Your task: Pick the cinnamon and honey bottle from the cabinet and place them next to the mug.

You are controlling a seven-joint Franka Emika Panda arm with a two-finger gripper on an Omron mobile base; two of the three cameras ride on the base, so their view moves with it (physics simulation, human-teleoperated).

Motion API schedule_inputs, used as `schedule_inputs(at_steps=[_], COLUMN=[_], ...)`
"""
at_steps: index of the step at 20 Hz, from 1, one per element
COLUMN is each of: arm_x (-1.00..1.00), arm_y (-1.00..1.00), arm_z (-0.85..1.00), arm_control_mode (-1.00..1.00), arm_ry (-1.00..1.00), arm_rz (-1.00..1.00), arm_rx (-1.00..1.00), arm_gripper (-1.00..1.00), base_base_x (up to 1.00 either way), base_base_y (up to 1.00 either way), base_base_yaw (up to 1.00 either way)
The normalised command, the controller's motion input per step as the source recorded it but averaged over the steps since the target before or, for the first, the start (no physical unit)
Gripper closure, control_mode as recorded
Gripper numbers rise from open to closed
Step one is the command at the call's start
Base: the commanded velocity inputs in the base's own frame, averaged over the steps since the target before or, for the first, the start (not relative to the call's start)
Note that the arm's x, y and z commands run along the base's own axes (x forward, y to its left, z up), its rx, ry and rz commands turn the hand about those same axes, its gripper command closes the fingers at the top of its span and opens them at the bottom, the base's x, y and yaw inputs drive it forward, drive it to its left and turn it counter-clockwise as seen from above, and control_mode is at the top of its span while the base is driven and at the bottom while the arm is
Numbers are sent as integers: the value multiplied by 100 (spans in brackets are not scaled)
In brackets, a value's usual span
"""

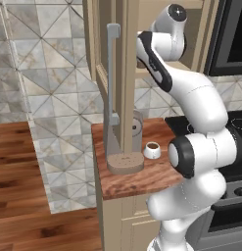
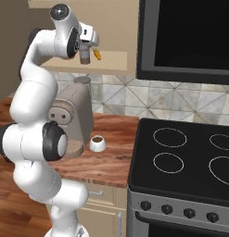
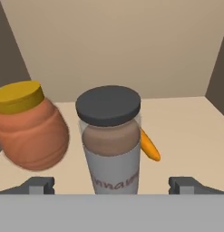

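The white robot arm with dark joints (image 1: 201,147) rises from the lower right and bends up toward the beige-tan wooden wall cabinet (image 1: 127,29). Its upper part reaches into the cabinet opening, and the end of the arm is hidden there. The cabinet door (image 1: 126,73) stands open, edge-on to the camera, with a long grey vertical handle (image 1: 110,73). Below is a reddish-brown wooden counter (image 1: 137,179). On the counter stands a small white mug with a dark brown inside (image 1: 152,149). Just beside it, to the left, is a round brown speckled base (image 1: 125,163). The grey-brown body of a coffee machine with a round dark mark (image 1: 136,130) stands behind. A black stove top (image 1: 235,125) lies at the right.
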Motion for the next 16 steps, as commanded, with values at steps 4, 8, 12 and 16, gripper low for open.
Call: schedule_inputs(at_steps=[4,8,12,16], arm_x=[30,17,10,11], arm_y=[0,0,0,0], arm_z=[0,0,0,0], arm_control_mode=[-100,-100,-100,-100], arm_ry=[0,0,0,0], arm_rz=[0,0,0,0], arm_rx=[0,0,0,0], arm_gripper=[-100,-100,-100,-100], base_base_x=[0,0,0,0], base_base_y=[0,0,0,0], base_base_yaw=[0,0,0,0])
